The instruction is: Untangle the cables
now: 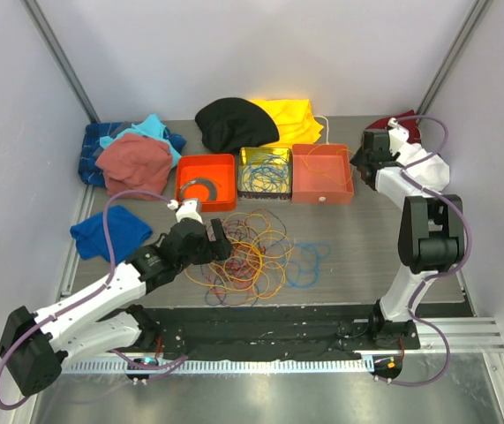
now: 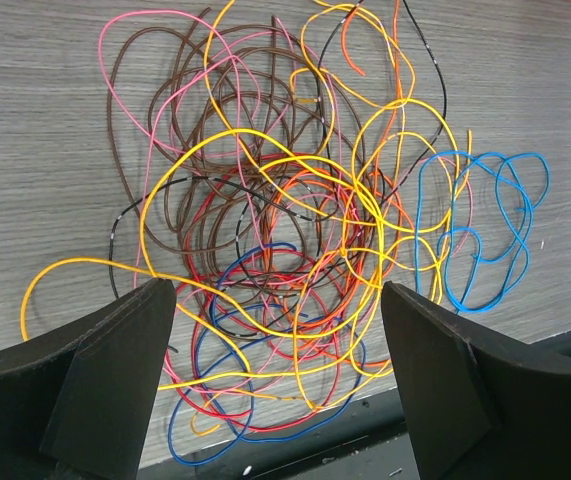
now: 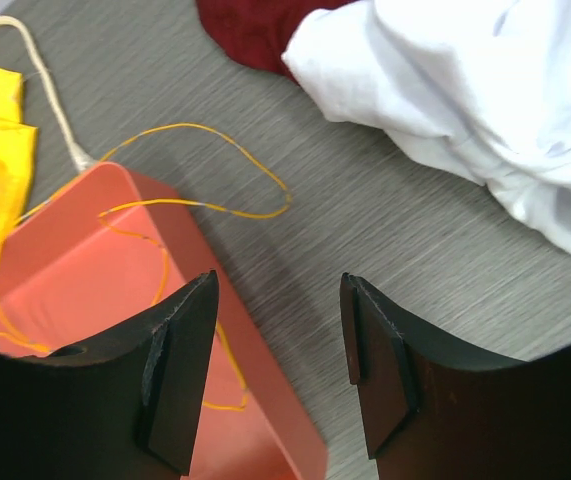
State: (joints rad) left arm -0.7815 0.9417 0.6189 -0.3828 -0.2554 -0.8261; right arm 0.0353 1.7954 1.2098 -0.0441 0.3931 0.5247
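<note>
Cables point(image 2: 265, 200) knotted just ahead of your spread left gripper point(image 2: 277, 300): pinch one outer yellow loop point(image 2: 65, 266) only; right gripper point(image 3: 277, 290) spread, empty.

bare table point(image 1: 366, 256) right of cables point(image 1: 247, 252)

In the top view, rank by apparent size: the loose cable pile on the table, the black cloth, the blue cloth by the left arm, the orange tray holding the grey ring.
1. cable pile, clearly largest.
2. black cloth and blue cloth: look alike, so unranked.
3. orange tray, slightly smaller.
</note>
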